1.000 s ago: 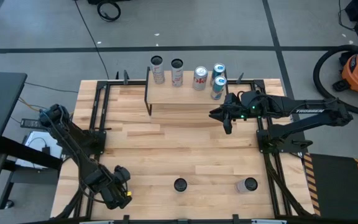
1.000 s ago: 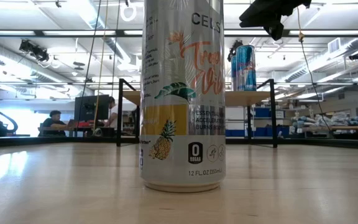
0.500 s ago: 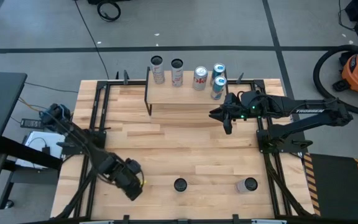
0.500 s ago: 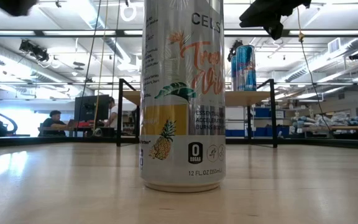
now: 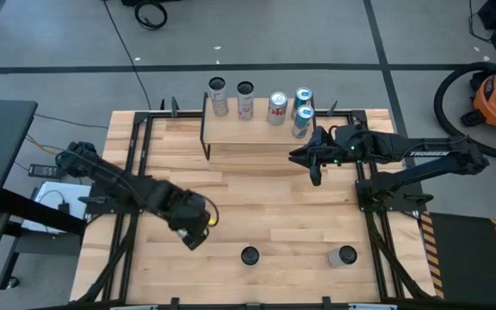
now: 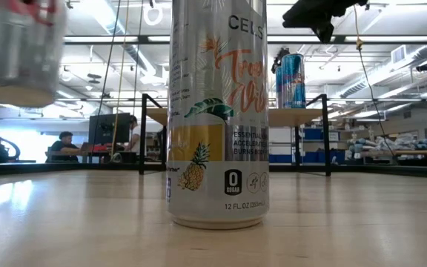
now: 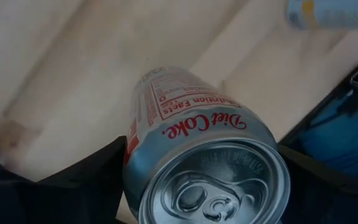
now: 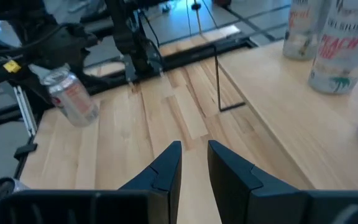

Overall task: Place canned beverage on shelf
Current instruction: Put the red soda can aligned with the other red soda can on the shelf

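The wooden counter (image 5: 257,207) fills the middle of the high view, with the shelf (image 5: 261,131) standing along its upper edge: a light plank top on thin black legs. Five cans stand on the shelf, two tall Celsius cans (image 5: 220,96) at its left end, a red-and-silver can (image 5: 277,108) next, and two blue-topped cans (image 5: 302,114) toward the right. The left arm reaches in from the left edge of the frame, its left gripper (image 5: 191,220) over the lower-left part of the counter, clamped around a Diet Coke can (image 7: 197,155) that hangs tilted above the wood, well apart from the shelf. The right arm comes in from the right, its right gripper (image 5: 314,165) just below the shelf's right end with the two fingers slightly apart and nothing between them. Two more cans stand near the counter's lower edge, a pineapple Celsius can (image 6: 217,111) at centre and another can (image 5: 345,256) to its right.
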Robot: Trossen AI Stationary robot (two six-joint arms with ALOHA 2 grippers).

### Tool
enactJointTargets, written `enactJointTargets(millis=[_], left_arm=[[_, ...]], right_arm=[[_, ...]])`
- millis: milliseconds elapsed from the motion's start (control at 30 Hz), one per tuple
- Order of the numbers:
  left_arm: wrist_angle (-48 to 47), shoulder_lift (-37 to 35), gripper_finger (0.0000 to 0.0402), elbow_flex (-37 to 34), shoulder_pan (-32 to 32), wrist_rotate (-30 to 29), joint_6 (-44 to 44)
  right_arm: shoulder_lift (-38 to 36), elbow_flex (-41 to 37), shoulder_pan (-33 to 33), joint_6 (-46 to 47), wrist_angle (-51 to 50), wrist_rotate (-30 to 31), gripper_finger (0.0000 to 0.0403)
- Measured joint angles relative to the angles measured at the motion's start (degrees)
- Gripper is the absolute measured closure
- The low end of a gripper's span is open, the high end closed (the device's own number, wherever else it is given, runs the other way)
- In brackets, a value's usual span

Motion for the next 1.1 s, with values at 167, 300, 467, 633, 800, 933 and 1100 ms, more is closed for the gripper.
enactJointTargets(millis=[167, 300, 467, 633, 800, 933, 1100], left_arm=[[-3.13, -0.02, 0.0074, 2.39, 4.7, -1.25, 5.87], [-4.13, 0.0, 0.0073, 2.73, 9.29, -1.7, 11.39], [-4.16, 0.0, 0.0073, 2.73, 16.34, -1.91, 18.27], [-4.24, 0.0, 0.0072, 2.73, 23.3, -1.9, 23.77], [-4.35, 0.0, 0.0072, 2.75, 29.23, -1.71, 27.92], [-4.56, 0.04, 0.0072, 5.1, 33.47, -1.73, 31.66], [-5.6, 1.79, 0.0072, 12.03, 37.8, -1.93, 35.54]], right_arm=[[0.0, -0.01, 0.0, -0.03, 3.21, -0.02, 0.0316], [0.0, -0.01, 0.0, -0.03, 4.0, -0.02, 0.0316], [0.29, -0.01, 0.0, -0.03, 4.52, -0.02, 0.0316], [0.81, -0.01, 0.0, -0.03, 6.37, -0.02, 0.0316], [0.98, -0.01, 0.12, -3.05, 7.14, -0.54, 0.0316], [1.29, 0.0, 0.11, -5.11, 8.61, -1.56, 0.0316], [1.76, -0.01, 0.11, -5.6, 9.98, -1.99, 0.0316]])
